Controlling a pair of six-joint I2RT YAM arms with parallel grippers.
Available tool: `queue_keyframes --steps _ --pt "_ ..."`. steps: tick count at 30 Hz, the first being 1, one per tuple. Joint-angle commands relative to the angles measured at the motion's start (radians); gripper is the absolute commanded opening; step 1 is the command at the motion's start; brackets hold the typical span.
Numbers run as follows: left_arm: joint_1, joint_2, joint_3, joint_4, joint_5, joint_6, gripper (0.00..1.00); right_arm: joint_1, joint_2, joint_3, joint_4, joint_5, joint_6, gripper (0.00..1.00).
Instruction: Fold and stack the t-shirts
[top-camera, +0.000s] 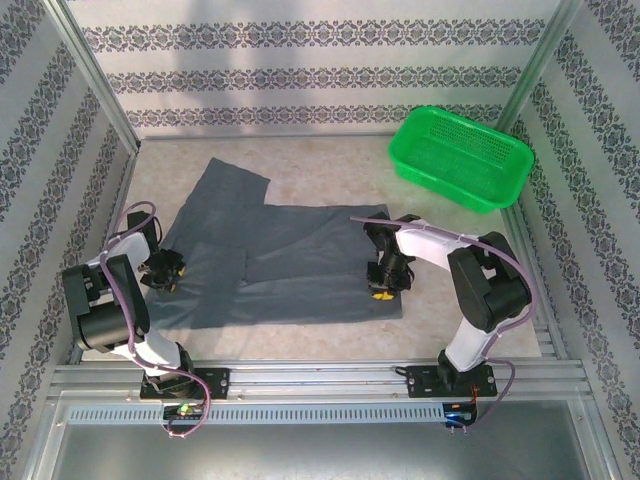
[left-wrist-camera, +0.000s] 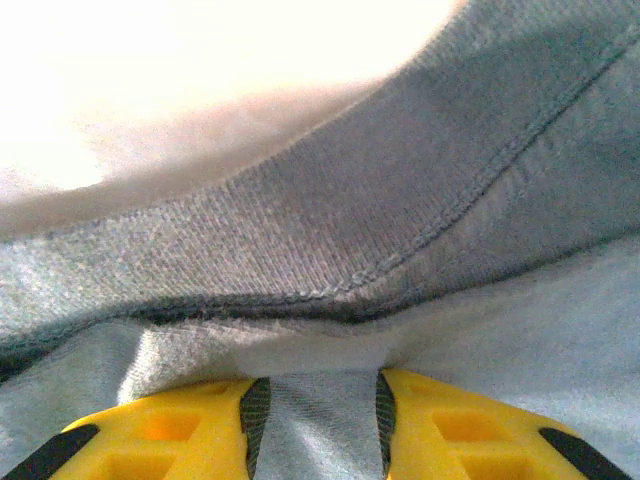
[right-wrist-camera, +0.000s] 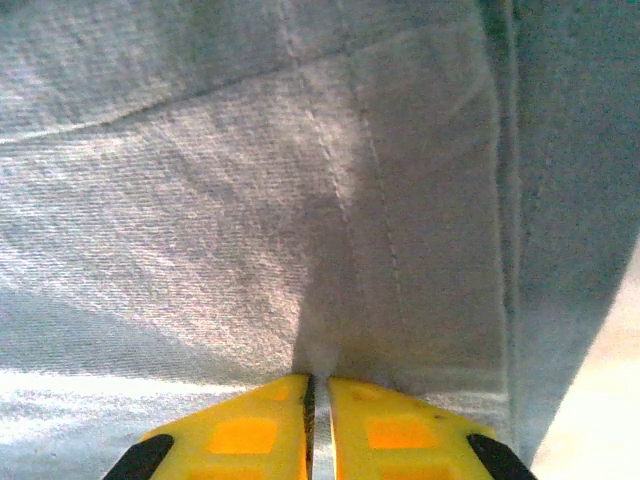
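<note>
**Item: shirt (top-camera: 290, 265)**, 1 pc, dark grey, no print.
- Posn: flat on worktop (top-camera: 320, 180), centre-left. One sleeve juts toward far-left corner. Part-folded, going by a stepped edge mid-cloth.
- Long axis: L–R across worktop, roughly parallel to near rail.
- Ribbed band w/ stitch line seen in left wrist view, prob. collar. Stitched hem at R side in right wrist view.

**Left end effector (top-camera: 163, 272)**: at L edge of shirt. Part open over the cloth just below the ribbed band; cloth lies beneath gap betw. yellow fingers (left-wrist-camera: 200, 430).

**Right end effector (top-camera: 381, 287)**: at R end, near hem, toward near edge. Jaws almost together, no cloth nipped betw. them (right-wrist-camera: 318, 400), crease running up from the gap.

**Key relation:** shirt spans betw. both effectors, each over its own end. Bulk of cloth lies inward of each and toward far side. Neither arm nearer; one end apiece.

**Judgement:** fold likely needs both ends gripped and carried together, crosswise to long axis, cloth kept taut betw. them. Uneven travel would skew the fold.

**Other:** basket (top-camera: 470, 197), green, far-R corner, well apart from shirt.
</note>
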Motion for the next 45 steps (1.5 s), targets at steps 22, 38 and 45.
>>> queue_keyframes --steps 22,38,45 --pt "-0.314 0.366 0.727 0.033 0.115 0.218 0.46 -0.144 0.284 0.586 0.186 0.455 0.114 0.37" --pt "-0.297 0.527 0.936 0.021 0.155 0.276 0.48 -0.168 0.547 0.797 0.065 0.421 0.200 0.39" --pt "-0.287 0.548 0.957 0.022 0.147 0.280 0.49 -0.180 0.567 0.831 0.003 0.374 0.220 0.39"
